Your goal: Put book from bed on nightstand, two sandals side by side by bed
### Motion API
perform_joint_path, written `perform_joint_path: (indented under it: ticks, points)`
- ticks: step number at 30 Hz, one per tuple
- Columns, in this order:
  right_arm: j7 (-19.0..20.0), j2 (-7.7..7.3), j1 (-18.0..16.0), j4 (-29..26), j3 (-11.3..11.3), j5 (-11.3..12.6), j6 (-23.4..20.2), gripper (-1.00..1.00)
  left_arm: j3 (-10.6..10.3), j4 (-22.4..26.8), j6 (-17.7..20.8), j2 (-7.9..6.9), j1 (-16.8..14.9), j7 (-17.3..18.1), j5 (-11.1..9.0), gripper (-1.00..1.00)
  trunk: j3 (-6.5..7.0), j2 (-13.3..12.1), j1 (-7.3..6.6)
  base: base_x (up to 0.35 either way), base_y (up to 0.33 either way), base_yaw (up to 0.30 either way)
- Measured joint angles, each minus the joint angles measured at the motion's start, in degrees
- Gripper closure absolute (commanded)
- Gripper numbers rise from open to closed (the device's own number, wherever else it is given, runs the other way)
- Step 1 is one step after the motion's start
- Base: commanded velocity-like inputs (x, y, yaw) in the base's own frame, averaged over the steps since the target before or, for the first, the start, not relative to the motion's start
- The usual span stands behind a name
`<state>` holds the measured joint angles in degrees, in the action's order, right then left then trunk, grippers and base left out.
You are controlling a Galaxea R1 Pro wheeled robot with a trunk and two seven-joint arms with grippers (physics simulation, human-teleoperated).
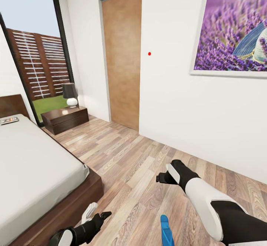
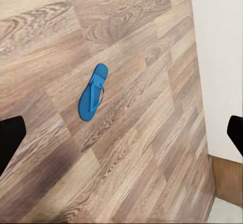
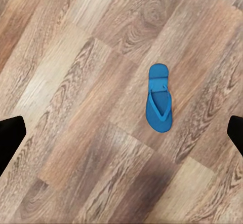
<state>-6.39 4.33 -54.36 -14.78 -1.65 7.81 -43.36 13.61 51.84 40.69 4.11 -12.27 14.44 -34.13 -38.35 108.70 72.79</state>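
Bed (image 1: 33, 171) at left, running near to far, headboard (image 1: 13, 105) at far end. Book (image 1: 9, 120) on mattress near headboard. Nightstand (image 1: 65, 118) beyond bed's far right corner, against window wall; lamp (image 1: 70, 94) on top. Window (image 1: 35, 53) behind nightstand. Door (image 1: 122, 56) right of window, far. Picture (image 1: 233, 30) on right wall. Floor (image 1: 129, 157) between bed and right wall. Sandal (image 1: 166, 231) flat on floor at near edge, right of bed, between left claw (image 1: 105, 214) and right claw (image 1: 159, 177).
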Motion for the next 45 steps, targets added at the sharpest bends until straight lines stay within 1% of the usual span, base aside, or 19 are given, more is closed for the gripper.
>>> perform_joint_path:
  ticks: [6,14,19,32,45]
  points:
    - [-0.08,-0.31,-0.08,1.49,0.06,-0.13,0.10,-1.00,-0.13,1.72,2.11,-0.17,0.01,0.01,-1.20,-1.00,-1.08,2.41,1.32,0.000,0.000,0.000]
    - [-0.22,-0.67,-0.11,2.12,-0.01,-0.25,0.79,-1.00,-0.27,3.26,3.98,-0.15,0.01,0.00,-1.62,-1.00,-2.51,5.62,3.08,0.000,0.000,0.000]
    - [-0.38,-0.71,-0.11,2.25,-0.03,-0.32,1.65,-1.00,-0.28,3.44,4.30,-0.14,0.01,-0.01,-1.69,-1.00,-3.41,7.62,4.17,0.000,0.000,0.000]
    - [-2.15,-0.70,-0.11,2.30,-0.04,-0.29,2.00,-1.00,-0.10,3.51,5.08,-0.14,0.01,-0.03,-1.74,-1.00,-5.75,12.84,7.03,0.000,0.000,0.000]
    - [-2.29,-0.73,-0.11,2.38,-0.19,-0.30,2.11,-1.00,0.05,3.28,5.13,-0.14,0.01,-0.09,-1.82,-1.00,-8.08,18.05,9.89,0.000,0.000,0.000]
